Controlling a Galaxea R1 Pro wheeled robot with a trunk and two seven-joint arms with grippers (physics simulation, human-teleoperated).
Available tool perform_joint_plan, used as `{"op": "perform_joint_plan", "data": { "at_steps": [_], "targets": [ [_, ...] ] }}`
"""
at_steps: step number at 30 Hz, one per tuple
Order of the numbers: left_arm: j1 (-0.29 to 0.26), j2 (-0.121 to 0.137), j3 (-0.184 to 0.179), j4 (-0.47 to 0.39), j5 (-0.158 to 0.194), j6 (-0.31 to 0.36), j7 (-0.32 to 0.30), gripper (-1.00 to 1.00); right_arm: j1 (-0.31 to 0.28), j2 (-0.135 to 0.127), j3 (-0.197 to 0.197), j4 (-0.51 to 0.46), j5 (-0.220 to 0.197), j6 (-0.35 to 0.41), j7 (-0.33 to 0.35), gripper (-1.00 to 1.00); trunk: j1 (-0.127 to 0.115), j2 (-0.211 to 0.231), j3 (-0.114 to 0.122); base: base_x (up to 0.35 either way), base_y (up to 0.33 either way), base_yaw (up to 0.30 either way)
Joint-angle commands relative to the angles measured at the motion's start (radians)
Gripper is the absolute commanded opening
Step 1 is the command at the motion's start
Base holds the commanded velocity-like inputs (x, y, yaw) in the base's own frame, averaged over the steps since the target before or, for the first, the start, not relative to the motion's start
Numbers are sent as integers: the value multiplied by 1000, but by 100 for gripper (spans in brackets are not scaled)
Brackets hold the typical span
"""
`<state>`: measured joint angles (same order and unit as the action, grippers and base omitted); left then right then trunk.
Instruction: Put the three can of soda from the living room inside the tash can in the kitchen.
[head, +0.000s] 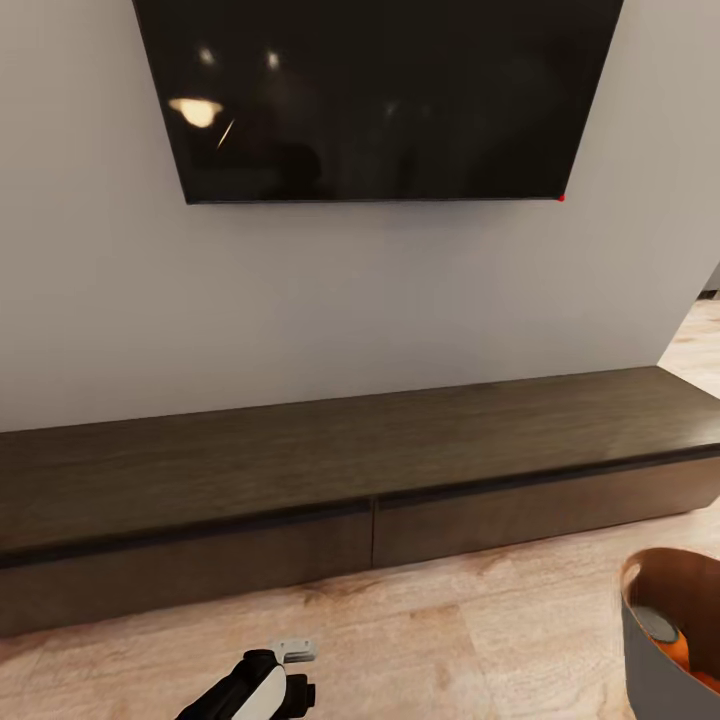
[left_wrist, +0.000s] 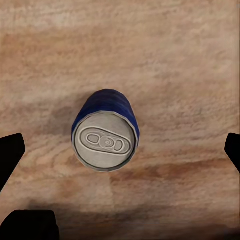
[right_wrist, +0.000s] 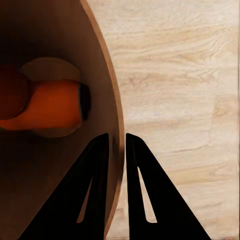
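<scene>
A blue can of soda (left_wrist: 106, 131) with a grey top stands upright on the light wood floor. My left gripper (left_wrist: 120, 150) hangs open straight above it, one black fingertip (left_wrist: 11, 150) far out on each side. My left arm (head: 255, 690) shows at the bottom of the head view. My right gripper (right_wrist: 116, 137) is shut on the rim of the tash can (right_wrist: 107, 100), one finger inside the wall and one outside. An orange can of soda (right_wrist: 50, 107) lies on the tan bottom, with a second, darker one (right_wrist: 11, 97) beside it. The tash can (head: 655, 685) sits at the lower right of the head view, an orange can (head: 680, 648) visible in it.
A long low dark-wood cabinet (head: 350, 470) runs along the grey wall ahead, under a black wall-mounted TV (head: 380, 95). Light wood floor (head: 450, 620) lies between me and the cabinet. An opening to more floor shows at the far right (head: 700, 340).
</scene>
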<state>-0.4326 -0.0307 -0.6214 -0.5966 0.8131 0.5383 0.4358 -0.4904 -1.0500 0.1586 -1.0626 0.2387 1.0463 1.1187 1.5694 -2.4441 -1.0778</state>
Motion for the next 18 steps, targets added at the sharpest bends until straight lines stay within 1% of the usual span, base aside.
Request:
{"op": "perform_joint_plan", "data": {
  "at_steps": [1,3,8,13,18],
  "targets": [
    [0,0,0,0,0,0,0,100,0,-8,9,0,5,1,23,-100,0,0,0,0,0,0],
    [0,0,0,0,0,0,0,100,0,-14,17,-5,5,1,41,-100,0,0,0,0,0,0],
    [0,0,0,0,0,0,-1,100,-5,-19,22,-22,6,1,54,-100,0,0,0,0,0,0],
    [1,0,0,0,0,0,-2,100,-51,-20,25,-37,7,1,60,-100,0,0,0,0,0,0],
    [0,0,0,0,0,0,-2,100,-71,-20,25,-56,7,1,61,-100,0,0,0,0,0,0]
  ]
}}
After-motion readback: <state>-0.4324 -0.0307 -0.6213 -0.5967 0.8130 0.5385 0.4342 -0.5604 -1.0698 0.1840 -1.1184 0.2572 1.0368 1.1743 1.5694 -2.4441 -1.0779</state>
